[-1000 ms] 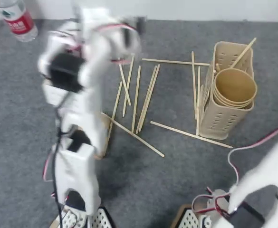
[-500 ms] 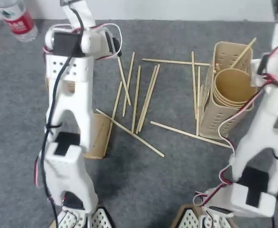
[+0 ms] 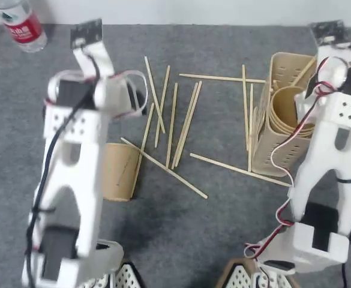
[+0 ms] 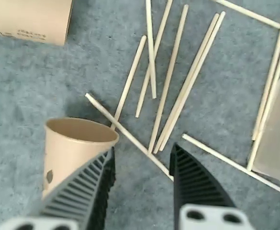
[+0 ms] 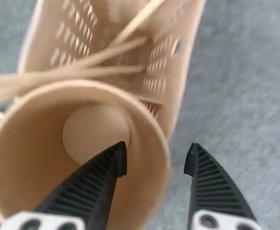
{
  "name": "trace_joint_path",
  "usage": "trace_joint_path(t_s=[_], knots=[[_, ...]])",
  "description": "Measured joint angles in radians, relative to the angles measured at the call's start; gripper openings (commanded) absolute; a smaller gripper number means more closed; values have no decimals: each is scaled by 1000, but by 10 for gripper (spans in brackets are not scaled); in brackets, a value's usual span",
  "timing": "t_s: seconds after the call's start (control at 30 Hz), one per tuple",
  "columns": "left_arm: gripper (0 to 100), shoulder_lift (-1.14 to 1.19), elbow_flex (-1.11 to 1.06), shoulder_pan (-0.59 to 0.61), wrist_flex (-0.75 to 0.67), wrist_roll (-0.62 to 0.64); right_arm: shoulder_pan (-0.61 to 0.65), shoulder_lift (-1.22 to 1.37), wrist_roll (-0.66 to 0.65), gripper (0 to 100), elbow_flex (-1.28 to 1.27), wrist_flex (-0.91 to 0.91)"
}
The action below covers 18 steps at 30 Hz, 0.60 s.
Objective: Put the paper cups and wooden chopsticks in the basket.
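1. Standing at the far left corner of the grey desk (image 3: 217, 234) is a water bottle (image 3: 22, 25).
2. The left pincer (image 4: 140, 160) hangs spread above the desk. A lone paper cup (image 4: 75, 148) lies on its side just beside one finger and partly under it, outside the gap.
3. Loose wooden chopsticks (image 3: 187, 124) lie scattered across the middle of the desk, some crossing. One long chopstick (image 4: 130, 136) runs past the cup's rim and passes below the gap of the left pincer.
4. The basket (image 3: 277, 153) stands upright on the right with chopsticks leaning on its near-left wall. It holds stacked paper cups (image 3: 283, 114) and a few chopsticks.
5. The right pincer (image 5: 155, 158) is spread over the top cup. One finger is over its mouth, the other is outside, and the cup wall lies between them. Whether they touch cannot be told.
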<state>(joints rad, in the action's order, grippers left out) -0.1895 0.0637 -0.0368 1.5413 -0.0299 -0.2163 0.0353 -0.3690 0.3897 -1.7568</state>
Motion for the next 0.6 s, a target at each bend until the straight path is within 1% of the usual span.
trace_joint_path(t_s=[0.1, 0.23, 0.33, 0.43, 0.6], knots=[[180, -170, -259, 0, -141, 0, -2, 0, 0, 199, -80, 23], [181, -423, -603, -2, -328, 2, -2, -18, 2, 199, -198, 110], [181, -586, -810, -2, -442, 2, -2, -29, 0, 199, -275, 193], [181, -652, -916, 0, -482, 2, -2, -38, 0, 199, -350, 267], [181, -654, -942, -2, -511, 15, -2, -58, 0, 201, -348, 276]])
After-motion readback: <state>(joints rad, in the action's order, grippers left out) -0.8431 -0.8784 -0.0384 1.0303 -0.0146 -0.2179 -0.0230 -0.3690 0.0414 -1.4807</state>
